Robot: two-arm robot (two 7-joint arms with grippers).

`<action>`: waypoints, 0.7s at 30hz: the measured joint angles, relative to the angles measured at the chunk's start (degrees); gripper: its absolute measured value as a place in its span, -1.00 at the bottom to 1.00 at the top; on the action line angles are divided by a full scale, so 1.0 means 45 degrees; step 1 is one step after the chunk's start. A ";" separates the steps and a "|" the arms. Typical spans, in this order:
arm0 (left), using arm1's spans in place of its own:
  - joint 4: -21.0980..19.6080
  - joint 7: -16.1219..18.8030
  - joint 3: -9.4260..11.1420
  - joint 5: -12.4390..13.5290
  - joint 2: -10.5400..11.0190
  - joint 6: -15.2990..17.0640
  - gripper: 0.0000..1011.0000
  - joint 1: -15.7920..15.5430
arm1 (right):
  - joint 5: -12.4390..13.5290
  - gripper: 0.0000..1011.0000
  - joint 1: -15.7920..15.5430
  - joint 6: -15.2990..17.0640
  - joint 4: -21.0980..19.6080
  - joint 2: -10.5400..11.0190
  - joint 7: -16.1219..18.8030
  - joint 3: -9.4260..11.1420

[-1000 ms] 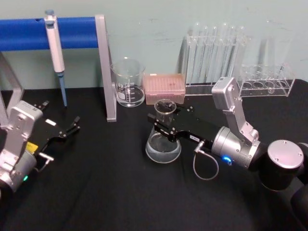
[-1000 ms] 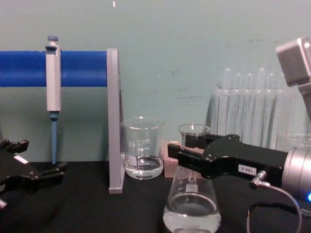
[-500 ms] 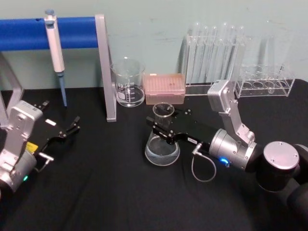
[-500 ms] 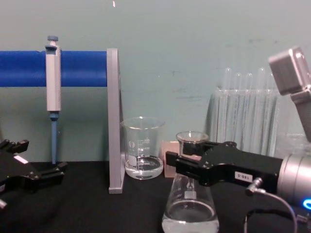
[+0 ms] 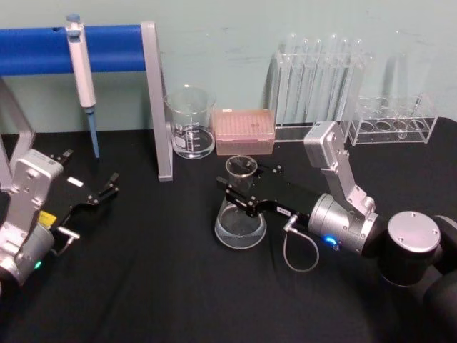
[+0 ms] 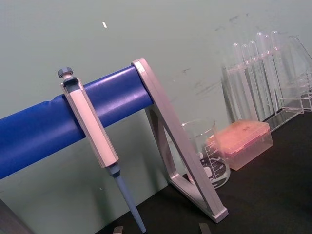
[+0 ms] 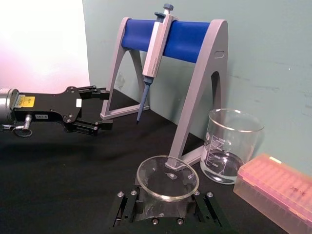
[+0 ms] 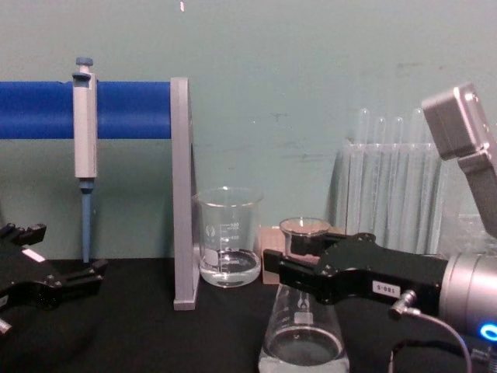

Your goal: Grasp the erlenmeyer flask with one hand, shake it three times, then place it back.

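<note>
Head view is taking in the black surface (image 5: 143, 286) from the left. The black left tool (image 5: 105, 190) is idling there, fingers spread wide and holding nothing. It is lying near the grey stand with a blue bar (image 5: 156, 100), where a white pipette (image 5: 81, 64) is hanging. Next along, a straight-sided glass beaker (image 5: 190, 123) is standing towards the back. Just in front and to the right of it is the clear conical erlenmeyer flask (image 5: 240, 221), upright near the middle with a little liquid inside. Whether its base is touching the surface, I cannot tell. The black boxy right tool (image 5: 239, 191), with white label and silver wrist, is clamping narrow round the neck. I'm judging the grasp done and the release not yet made; the shakes cannot be counted from here.
</note>
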 joint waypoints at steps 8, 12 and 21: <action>0.0000 0.0000 0.0000 0.0000 0.0000 0.0000 0.98 0.0000 | -0.0030 -0.09 -0.0042 0.0079 0.0029 -0.0022 -0.0040 0.0003; 0.0001 0.0000 0.0000 0.0000 0.0000 0.0000 0.98 0.0000 | -0.0031 -0.09 -0.0093 0.0104 0.0039 -0.0038 -0.0074 0.0023; 0.0001 0.0000 0.0000 0.0000 0.0000 0.0000 0.98 -0.0001 | -0.0031 -0.10 -0.0160 0.0142 0.0016 -0.0042 -0.0139 0.0075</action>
